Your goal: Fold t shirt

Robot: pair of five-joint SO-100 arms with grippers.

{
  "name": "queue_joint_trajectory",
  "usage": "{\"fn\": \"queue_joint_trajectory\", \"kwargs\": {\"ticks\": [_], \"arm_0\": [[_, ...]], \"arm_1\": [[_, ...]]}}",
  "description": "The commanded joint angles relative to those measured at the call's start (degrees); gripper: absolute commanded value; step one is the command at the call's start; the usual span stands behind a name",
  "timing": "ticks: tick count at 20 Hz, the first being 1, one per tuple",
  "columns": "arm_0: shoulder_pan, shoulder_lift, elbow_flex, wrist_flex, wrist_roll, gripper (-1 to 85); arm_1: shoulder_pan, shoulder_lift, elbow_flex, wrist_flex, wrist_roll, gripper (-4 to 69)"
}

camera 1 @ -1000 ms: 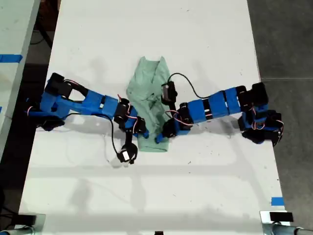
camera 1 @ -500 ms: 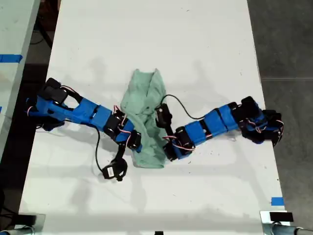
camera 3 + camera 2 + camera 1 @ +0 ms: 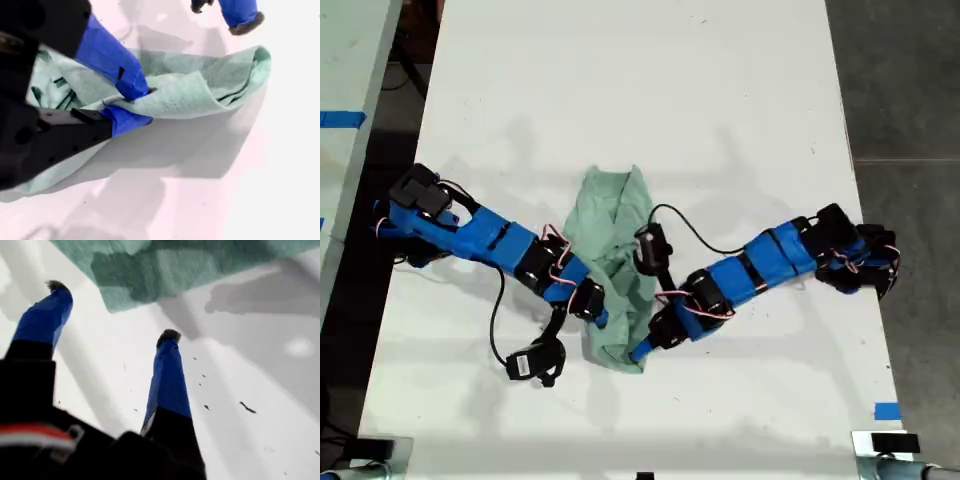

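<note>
First claw [image 3: 113, 310]: jaws apart, empty, over bare counter [image 3: 720, 100]; shirt [image 3: 615, 270] edge lay just beyond its tips, not touching.
Second claw [image 3: 141, 106]: closed on a folded shirt edge, cloth pinched between the jaws.
Shirt: bunched mid-counter between both arms, long axis far to near. Second claw was nearer and already on the cloth, so it looked set to lead the fold.
Containers: none seen.
</note>
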Motion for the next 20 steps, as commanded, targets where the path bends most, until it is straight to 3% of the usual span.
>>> {"fn": "queue_joint_trajectory", "kwargs": {"ticks": [1, 3, 4, 5, 6, 14, 18, 20], "arm_0": [[-0.62, 0.18, -3.52, -1.32, -0.44, -0.3], [-0.09, -0.18, -3.52, -2.55, -0.62, -0.3], [0.18, -0.35, -3.52, -2.99, -0.79, -0.3], [0.35, -0.44, -3.52, -3.16, -0.97, -0.3], [0.53, -0.53, -3.52, -3.25, -1.14, -0.3], [1.67, 0.09, -3.78, -3.60, -1.05, -0.3], [4.83, 7.21, -6.42, -6.59, 4.66, -0.3], [3.78, 13.01, -5.36, -2.99, 7.03, -0.3]], "arm_1": [[0.79, -2.55, -4.31, -6.68, -1.49, 36.4], [1.05, -6.50, -4.31, -11.07, -1.93, 35.3], [1.32, -8.53, -4.31, -13.01, -2.29, 28.2], [1.58, -10.46, -4.39, -13.89, -1.67, 11.0], [1.67, -11.60, -4.39, -14.33, -1.05, -0.6], [-1.85, -1.58, -4.83, -1.76, 1.05, -0.5], [-3.34, 11.16, -4.75, -3.34, -6.94, -0.5], [0.26, 18.19, -3.25, -3.34, -13.01, -0.5]]}}
